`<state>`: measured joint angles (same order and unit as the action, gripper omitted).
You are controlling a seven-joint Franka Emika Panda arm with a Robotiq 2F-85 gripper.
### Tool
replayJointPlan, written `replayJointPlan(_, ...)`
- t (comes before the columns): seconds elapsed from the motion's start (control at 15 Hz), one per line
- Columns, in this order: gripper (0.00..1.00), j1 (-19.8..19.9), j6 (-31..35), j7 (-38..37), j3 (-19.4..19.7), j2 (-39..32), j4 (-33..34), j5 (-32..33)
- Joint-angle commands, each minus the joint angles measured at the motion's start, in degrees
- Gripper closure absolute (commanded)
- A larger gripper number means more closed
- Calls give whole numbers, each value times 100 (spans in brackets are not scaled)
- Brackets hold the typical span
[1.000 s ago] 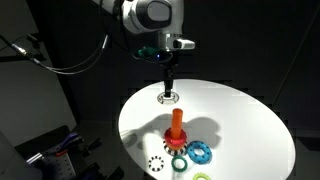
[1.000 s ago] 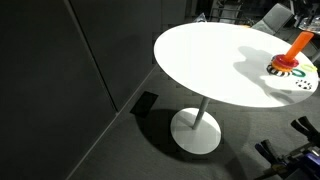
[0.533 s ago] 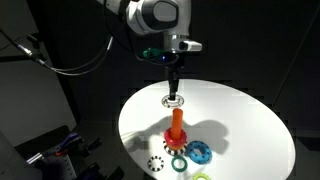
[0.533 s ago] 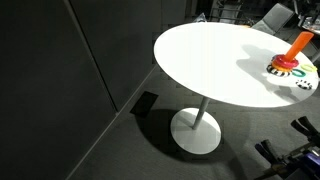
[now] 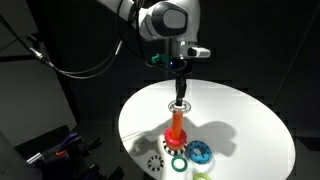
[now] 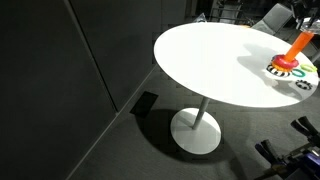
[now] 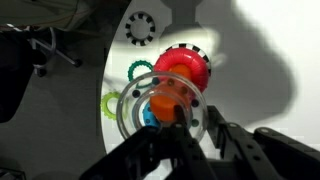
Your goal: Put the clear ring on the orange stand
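Note:
The clear ring [image 5: 181, 105] hangs from my gripper [image 5: 181, 95], right above the top of the orange stand [image 5: 176, 125], which rises through a red ring stacked on a black-and-white striped one. In the wrist view my gripper [image 7: 195, 118] is shut on the near rim of the clear ring [image 7: 126, 105]. The orange stand's top [image 7: 168, 97] shows through the ring's hole. In an exterior view the orange stand [image 6: 298, 45] stands at the table's far right; the gripper is mostly out of that frame.
Around the stand lie a blue ring [image 5: 199, 152], a green ring [image 5: 178, 163], a black-and-white striped ring and a yellow-green ring [image 5: 203, 177]. All sit near one edge of the round white table [image 5: 250, 120].
My gripper has carried the clear ring a little further toward the stand; the ring now hangs just over the peg's top.

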<state>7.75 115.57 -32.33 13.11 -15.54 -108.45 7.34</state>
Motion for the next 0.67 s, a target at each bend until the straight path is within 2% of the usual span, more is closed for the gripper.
replayJointPlan(0.0, 92, 59, -228, 48, 15, -271, 387, -165)
replayJointPlan(0.6, 92, 203, -575, 380, 19, -433, 534, -562)
